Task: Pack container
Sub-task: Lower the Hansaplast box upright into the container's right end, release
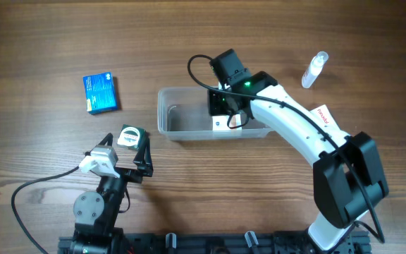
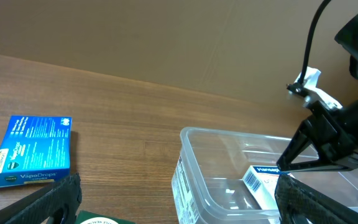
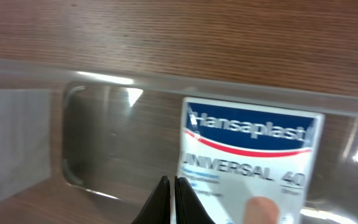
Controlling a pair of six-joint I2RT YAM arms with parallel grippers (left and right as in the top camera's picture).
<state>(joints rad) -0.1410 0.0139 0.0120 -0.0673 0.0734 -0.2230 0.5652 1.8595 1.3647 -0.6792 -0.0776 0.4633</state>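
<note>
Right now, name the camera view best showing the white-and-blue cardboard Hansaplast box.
Right wrist: the white-and-blue cardboard Hansaplast box sits large, label readable. Left wrist shows one corner inside the clear plastic tub. Overhead shows only a white sliver.

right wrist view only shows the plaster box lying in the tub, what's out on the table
observer: A blue box lies on the table, off the left end of the tub.
operator: anything on the other side
observer: A spray bottle lies past the tub's right end.
operator: and the left arm
observer: The left gripper is open near the tub's left end, with a small green and white pack on the table beyond its fingers.
</note>
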